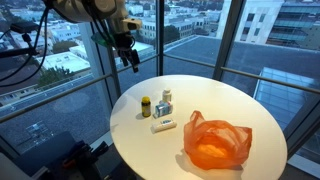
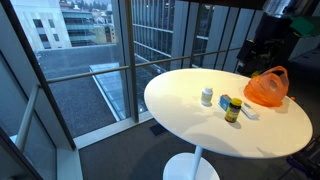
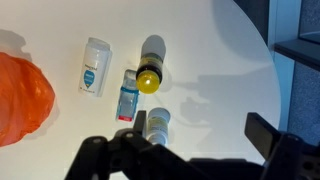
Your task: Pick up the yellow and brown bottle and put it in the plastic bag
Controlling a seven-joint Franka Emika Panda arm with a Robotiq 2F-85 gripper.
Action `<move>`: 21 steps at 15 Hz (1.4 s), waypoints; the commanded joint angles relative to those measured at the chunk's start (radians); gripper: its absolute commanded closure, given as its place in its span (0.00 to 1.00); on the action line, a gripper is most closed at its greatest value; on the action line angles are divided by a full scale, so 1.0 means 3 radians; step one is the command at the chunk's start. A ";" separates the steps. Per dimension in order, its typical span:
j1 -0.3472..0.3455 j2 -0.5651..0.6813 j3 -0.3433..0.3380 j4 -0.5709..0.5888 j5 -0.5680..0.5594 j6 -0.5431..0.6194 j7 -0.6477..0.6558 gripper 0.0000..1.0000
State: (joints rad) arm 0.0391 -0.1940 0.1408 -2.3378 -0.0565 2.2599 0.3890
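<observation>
On the round white table (image 1: 240, 105) the orange plastic bag (image 1: 216, 143) lies well apart from the yellow and brown bottle (image 1: 146, 106), which stands upright. Your gripper (image 1: 129, 60) hangs higher, over the table, jaws spread; you must descend toward the bottle.

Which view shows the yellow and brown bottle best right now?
The wrist view: the bottle fills more of the frame, unobstructed, both colours distinct. In both exterior views the bottle is a small upright shape on the table, detail hard to read.
</observation>
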 commanded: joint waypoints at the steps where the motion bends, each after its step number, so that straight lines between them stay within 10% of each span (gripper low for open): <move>1: -0.0048 0.0172 -0.0090 -0.0013 0.0016 0.0239 0.0046 0.00; 21: 0.0124 0.1316 -0.0475 0.0381 -0.0743 0.0233 0.0701 0.00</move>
State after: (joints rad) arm 0.0428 0.1639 0.0186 -2.2676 -0.2285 2.3551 0.5518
